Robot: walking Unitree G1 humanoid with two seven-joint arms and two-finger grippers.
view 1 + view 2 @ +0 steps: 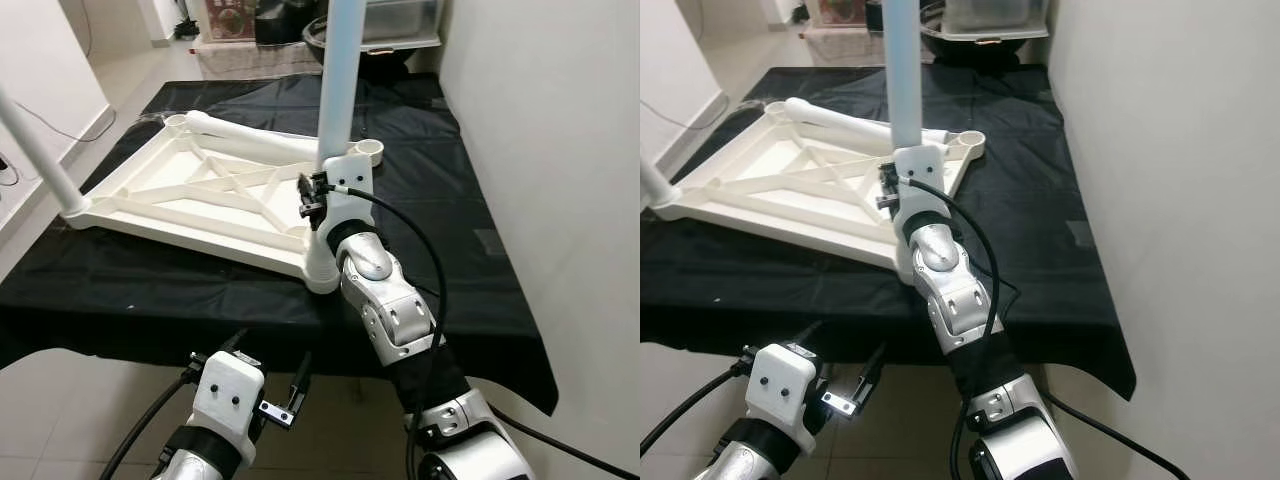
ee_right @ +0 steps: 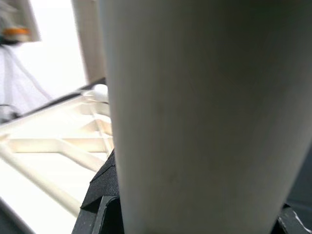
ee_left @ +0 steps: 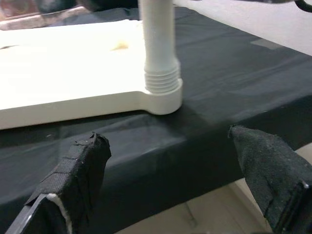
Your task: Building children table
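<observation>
The frame (image 1: 190, 195), the underside of the children's table, lies upside down on a black cloth (image 1: 450, 190) covering the tabletop. One leg (image 1: 338, 80) stands upright in the near right corner socket (image 3: 163, 97), its threads still partly exposed above the socket rim. A second leg (image 1: 40, 150) stands at the near left corner. A third leg (image 1: 250, 140) lies loose across the far side of the frame, near an empty socket (image 1: 368, 148).

The right end effector (image 1: 315, 195) is clamped on the lower part of the upright leg, one finger on either side in the right wrist view. The left end effector (image 1: 270, 385) is level with the tabletop, just off its near edge, fingers (image 3: 80, 168) apart, holding nothing.

Step in hand: seating the near right leg. The exposed threads suggest it is not fully home. The next move calls for turning the leg about its own axis while keeping it vertical; tilting risks cross-threading. The loose leg remains to be fitted.
</observation>
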